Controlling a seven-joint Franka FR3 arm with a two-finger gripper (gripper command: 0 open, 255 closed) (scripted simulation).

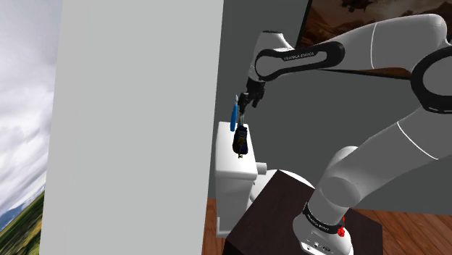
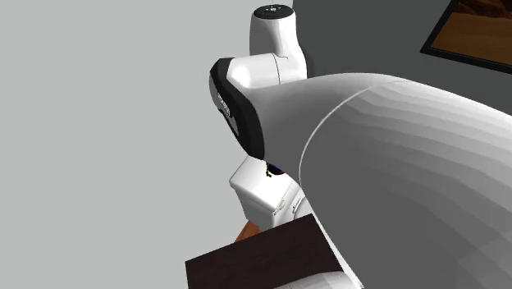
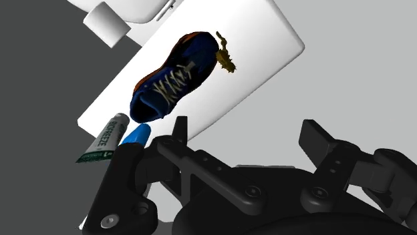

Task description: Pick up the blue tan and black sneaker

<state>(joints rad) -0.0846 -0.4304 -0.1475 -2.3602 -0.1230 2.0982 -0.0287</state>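
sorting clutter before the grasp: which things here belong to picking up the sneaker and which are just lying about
For the job:
sneaker
tool, open, apart from the sneaker

Lying about:
tube by the sneaker's heel
small yellow-brown thing by its toe
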